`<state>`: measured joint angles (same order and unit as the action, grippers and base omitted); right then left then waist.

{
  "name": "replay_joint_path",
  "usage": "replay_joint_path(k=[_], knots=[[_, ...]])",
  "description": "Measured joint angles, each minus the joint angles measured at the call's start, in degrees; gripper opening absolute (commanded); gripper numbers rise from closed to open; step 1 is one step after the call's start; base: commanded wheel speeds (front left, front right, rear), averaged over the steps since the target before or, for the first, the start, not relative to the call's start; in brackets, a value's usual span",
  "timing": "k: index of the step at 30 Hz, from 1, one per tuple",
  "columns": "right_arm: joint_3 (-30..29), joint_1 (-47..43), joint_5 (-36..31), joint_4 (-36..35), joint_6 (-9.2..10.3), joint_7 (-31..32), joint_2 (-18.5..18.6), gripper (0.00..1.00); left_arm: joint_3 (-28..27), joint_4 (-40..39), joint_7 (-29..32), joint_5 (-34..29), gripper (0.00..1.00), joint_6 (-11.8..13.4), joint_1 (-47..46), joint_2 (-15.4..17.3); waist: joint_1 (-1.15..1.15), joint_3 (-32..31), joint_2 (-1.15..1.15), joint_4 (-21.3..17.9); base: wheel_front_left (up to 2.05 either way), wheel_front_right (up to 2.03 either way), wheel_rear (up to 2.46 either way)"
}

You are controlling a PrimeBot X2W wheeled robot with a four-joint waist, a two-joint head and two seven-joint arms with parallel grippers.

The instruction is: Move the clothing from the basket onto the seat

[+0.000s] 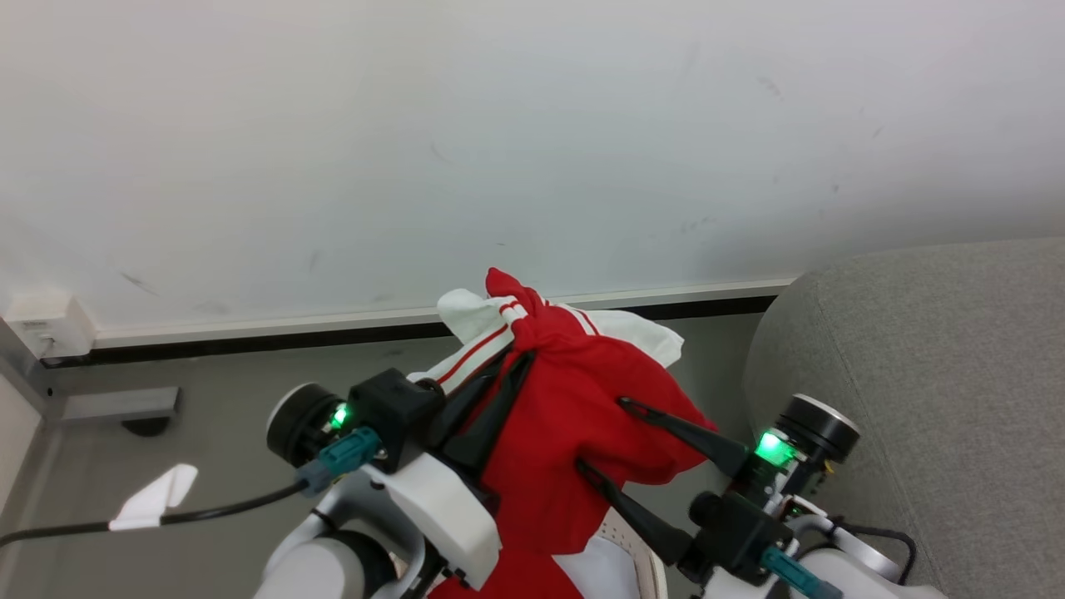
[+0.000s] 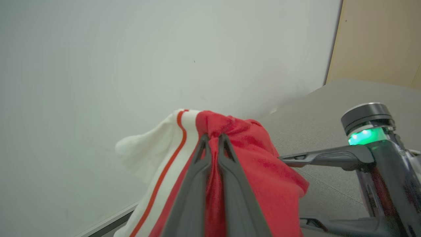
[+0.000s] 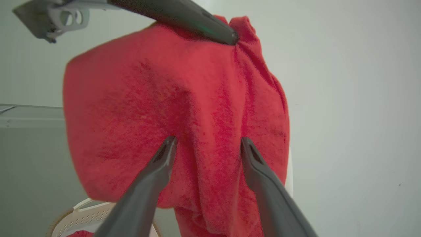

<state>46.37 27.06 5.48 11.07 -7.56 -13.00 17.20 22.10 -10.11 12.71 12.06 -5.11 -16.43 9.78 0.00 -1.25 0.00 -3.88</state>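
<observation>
L gripper (image 1: 517, 362) is pinched tight on the bunched top of the clothing (image 1: 566, 416). The cloth hangs down from its tips, red w/ a white striped part left of the fingers. R gripper (image 1: 603, 434) is just beside it, fingers spread wide, tips against the red cloth, nothing clamped. The basket (image 3: 87, 214) is below R gripper. The seat (image 1: 915, 358) is to its right, w/ no cloth on it.

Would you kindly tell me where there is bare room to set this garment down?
Bare: the seat, grey upholstery right of the right gripper; also the floor between skirting and left gripper. Crowded: between the grippers, where the clothing hangs above the basket.
</observation>
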Motion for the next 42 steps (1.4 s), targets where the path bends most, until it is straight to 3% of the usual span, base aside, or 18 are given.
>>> replay_joint_path(k=[4,5,6,10,19,20,21,22,23,42], knots=[[1.83,4.24,-0.29,8.20,0.01,-0.67,-5.65,1.00,1.54,0.19,0.60,0.67,0.00,-0.41,0.02,-0.52,0.00,-0.02,0.00,0.18,0.00,0.00,0.00],[1.96,4.71,0.38,10.18,0.01,-0.83,-7.28,0.45,1.80,0.41,0.62,0.71,0.00,-0.42,0.01,-0.68,0.00,-0.04,0.00,0.30,0.00,0.00,0.00],[2.63,5.22,1.13,12.04,0.00,-1.19,-8.51,0.00,2.11,0.74,0.62,0.73,0.00,-0.47,-0.01,-0.77,0.01,-0.06,0.00,0.50,0.00,0.00,0.00],[0.66,6.30,4.52,14.99,0.00,-1.79,-11.66,0.00,2.02,2.04,0.54,1.07,0.00,-0.26,-0.12,-0.81,0.01,0.05,0.00,1.34,0.00,0.00,0.00],[-3.97,5.13,7.24,11.43,0.00,-2.02,-12.10,0.00,1.27,3.75,-0.15,0.57,0.00,0.60,-0.17,0.69,0.01,0.71,0.00,1.67,0.00,0.00,0.00],[-4.43,4.84,7.75,11.00,0.00,-2.02,-12.10,0.00,1.21,3.93,-0.24,0.09,0.11,0.74,-0.18,0.92,0.01,0.77,0.00,1.63,0.00,0.00,0.00],[-4.74,4.51,7.94,10.66,0.00,-2.02,-12.00,0.00,1.15,4.13,-0.59,-0.12,0.36,1.04,-0.21,1.16,0.01,0.83,0.00,1.57,0.00,0.00,0.00],[-4.93,4.32,7.98,10.36,0.00,-2.02,-11.82,0.00,1.12,4.30,-0.71,-0.14,0.74,1.08,-0.21,1.26,0.01,0.87,0.00,1.50,0.00,0.00,0.00],[-5.17,4.23,8.00,10.09,0.00,-2.03,-11.69,0.00,1.04,4.55,-0.79,-0.15,1.00,1.15,-0.21,1.27,0.01,0.90,0.00,1.41,0.00,0.00,0.00],[-9.29,2.87,8.90,7.12,0.00,-2.03,-9.69,0.00,1.41,6.45,-1.79,-0.38,1.00,2.66,1.19,2.61,0.01,0.76,0.00,-0.64,0.00,0.00,0.00]])
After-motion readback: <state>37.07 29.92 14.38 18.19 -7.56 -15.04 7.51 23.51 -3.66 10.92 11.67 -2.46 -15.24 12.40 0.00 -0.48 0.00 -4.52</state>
